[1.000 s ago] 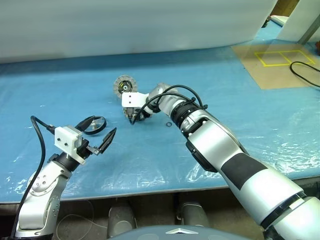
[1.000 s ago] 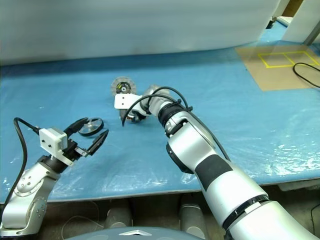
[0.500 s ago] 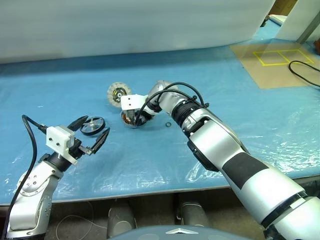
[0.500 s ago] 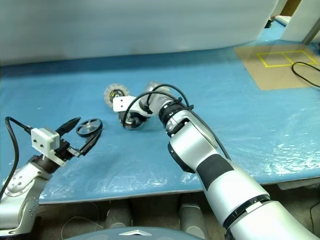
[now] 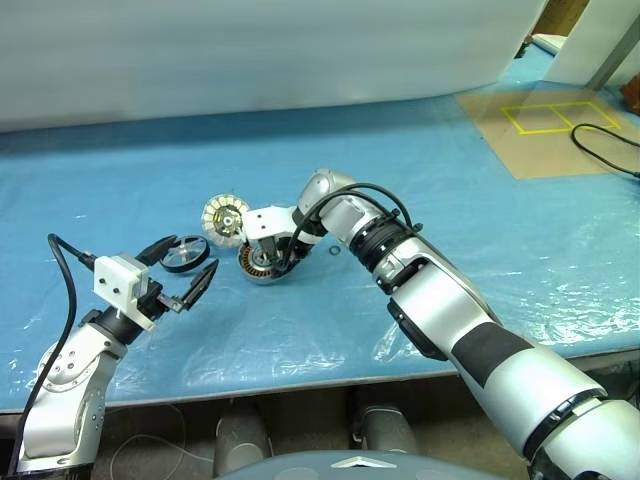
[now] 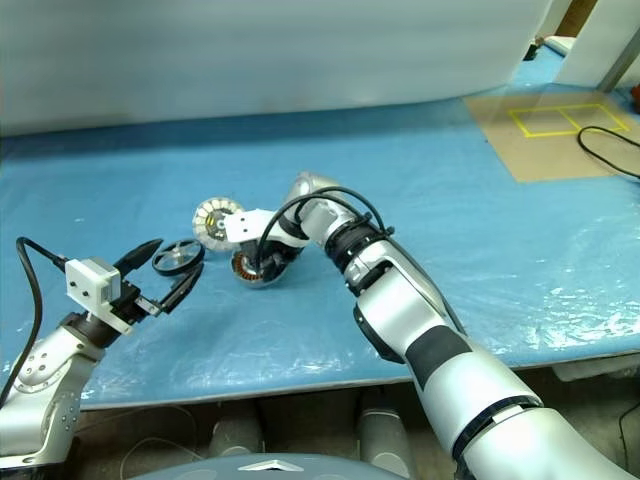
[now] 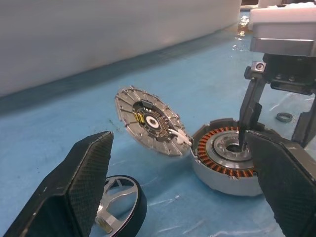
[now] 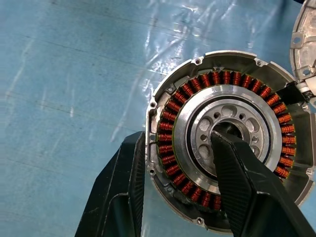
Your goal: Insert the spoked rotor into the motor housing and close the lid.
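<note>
Copper motor housing [image 8: 224,140] sits pinched in the right gripper [image 8: 177,163] mid-picture; next, wide-open, empty left gripper [image 5: 190,270] must grab the spoked rotor [image 5: 184,253]

No readable text or labels.

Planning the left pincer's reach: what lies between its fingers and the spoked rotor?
Only bare blue sheet. In the left wrist view the spoked rotor lies just beyond the left pincer, unobstructed.

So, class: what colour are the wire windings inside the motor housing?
Copper-orange windings, clearest in the right wrist view.
</note>
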Motion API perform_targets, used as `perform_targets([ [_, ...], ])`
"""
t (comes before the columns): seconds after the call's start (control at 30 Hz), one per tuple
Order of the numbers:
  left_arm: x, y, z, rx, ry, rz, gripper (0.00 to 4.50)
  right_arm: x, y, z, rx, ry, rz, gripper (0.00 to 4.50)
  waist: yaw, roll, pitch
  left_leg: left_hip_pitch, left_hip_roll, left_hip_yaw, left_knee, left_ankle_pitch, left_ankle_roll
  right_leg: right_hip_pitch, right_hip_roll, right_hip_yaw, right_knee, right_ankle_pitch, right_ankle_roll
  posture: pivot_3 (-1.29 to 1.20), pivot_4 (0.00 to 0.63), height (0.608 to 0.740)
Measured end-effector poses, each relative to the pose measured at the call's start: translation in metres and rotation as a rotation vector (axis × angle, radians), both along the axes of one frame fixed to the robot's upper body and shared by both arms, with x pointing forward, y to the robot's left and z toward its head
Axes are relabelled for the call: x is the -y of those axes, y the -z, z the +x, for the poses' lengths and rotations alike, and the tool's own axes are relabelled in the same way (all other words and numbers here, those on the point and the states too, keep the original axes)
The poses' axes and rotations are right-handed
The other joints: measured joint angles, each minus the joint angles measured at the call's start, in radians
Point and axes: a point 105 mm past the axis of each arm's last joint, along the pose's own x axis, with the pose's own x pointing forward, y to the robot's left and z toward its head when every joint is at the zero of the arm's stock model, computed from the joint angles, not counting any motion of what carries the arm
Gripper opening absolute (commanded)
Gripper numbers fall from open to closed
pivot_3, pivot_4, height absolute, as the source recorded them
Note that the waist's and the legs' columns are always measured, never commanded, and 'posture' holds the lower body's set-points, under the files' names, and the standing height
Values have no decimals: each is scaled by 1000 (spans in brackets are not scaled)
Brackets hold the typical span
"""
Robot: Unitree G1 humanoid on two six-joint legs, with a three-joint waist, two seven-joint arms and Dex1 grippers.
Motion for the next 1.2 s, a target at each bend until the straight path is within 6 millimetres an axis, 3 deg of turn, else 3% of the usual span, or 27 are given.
perform_targets([
  [0.2, 0, 1, 0, -2, 3, 1, 4500, -1, 5, 0, 1, 10, 8, 1708, -5, 2, -1, 10, 0, 1, -2, 0, 0, 9, 0, 1, 0, -2, -2, 0, 150, 740],
  [0.47, 0, 1, 1, -4, 5, 2, 4500, -1, 13, 2, 12, 14, 36, 4394, -11, 6, -6, 12, -1, 1, -2, 0, 0, 10, -1, 1, 0, -2, -2, 0, 150, 740],
  [0.5, 0, 1, 1, -4, 6, 1, 4500, -2, 13, 1, -2, 21, 49, 4486, -12, 6, -6, 12, -1, 1, -2, 0, 0, 10, -1, 1, 0, -2, -2, 0, 150, 740],
  [0.83, -1, 5, -9, -44, 38, -9, 4500, 27, -9, -5, -271, 80, 275, 4486, -6, 7, -4, -3, 3, 0, -1, 1, 1, -4, 1, -1, -3, -1, -3, 0, 150, 740],
  [0.9, 0, 4, -11, -49, 53, -5, 4500, 27, -25, -5, -279, 74, 396, 4486, -7, 6, -5, -10, 3, 1, -1, 3, 4, -11, 2, -1, -2, -1, -3, 0, 150, 740],
  [1.03, 7, 1, -16, -57, 103, -12, 4500, 29, -53, -1, -243, 91, 594, 4486, -10, 5, -5, -10, 7, 2, -3, 3, 3, -12, 7, -2, -3, -1, -4, 0, 150, 740],
  [1.2, 17, 4, -23, -89, 160, -12, 4500, 42, -63, 19, -154, 257, 761, 4486, -7, 5, -4, -7, 9, 4, -3, 0, 0, -11, 10, -1, -3, -1, -4, 0, 150, 740],
])
